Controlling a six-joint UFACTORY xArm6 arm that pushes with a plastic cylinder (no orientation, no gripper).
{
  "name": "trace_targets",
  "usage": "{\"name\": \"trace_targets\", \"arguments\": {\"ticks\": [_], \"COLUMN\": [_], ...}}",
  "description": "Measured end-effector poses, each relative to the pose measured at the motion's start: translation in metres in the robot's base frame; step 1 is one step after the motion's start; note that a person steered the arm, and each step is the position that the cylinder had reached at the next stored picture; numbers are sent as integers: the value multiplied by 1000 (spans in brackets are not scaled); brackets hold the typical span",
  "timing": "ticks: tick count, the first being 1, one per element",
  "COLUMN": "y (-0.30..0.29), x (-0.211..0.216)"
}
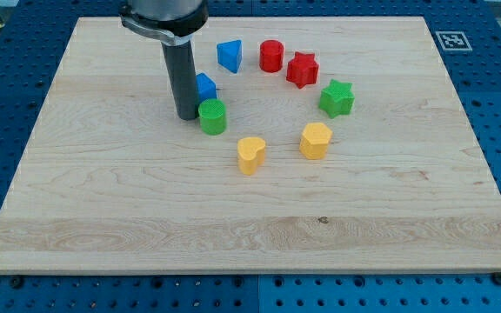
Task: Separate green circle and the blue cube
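the tip (186,116) stands hemmed on its right by the green circle (213,116) and blue cube (205,86); left and near board (103,200) lie open, the ring's centre too.

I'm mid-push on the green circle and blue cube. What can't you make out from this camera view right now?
- Blue cube: its left part is hidden behind the rod, so its full shape is unclear.
- Whether the blue cube and green circle touch: too close to tell.
- Whether my tip touches the green circle beside it: no gap visible.
- The arm above the rod: cut off by the view's top.
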State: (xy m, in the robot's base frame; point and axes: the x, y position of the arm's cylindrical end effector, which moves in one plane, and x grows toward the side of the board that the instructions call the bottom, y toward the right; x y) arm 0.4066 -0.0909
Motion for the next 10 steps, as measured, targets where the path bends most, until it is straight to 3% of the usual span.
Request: {"name": "trace_targets", "arguments": {"ticks": [3,7,10], "y": [6,55,104], "x": [-12,4,-26]}}
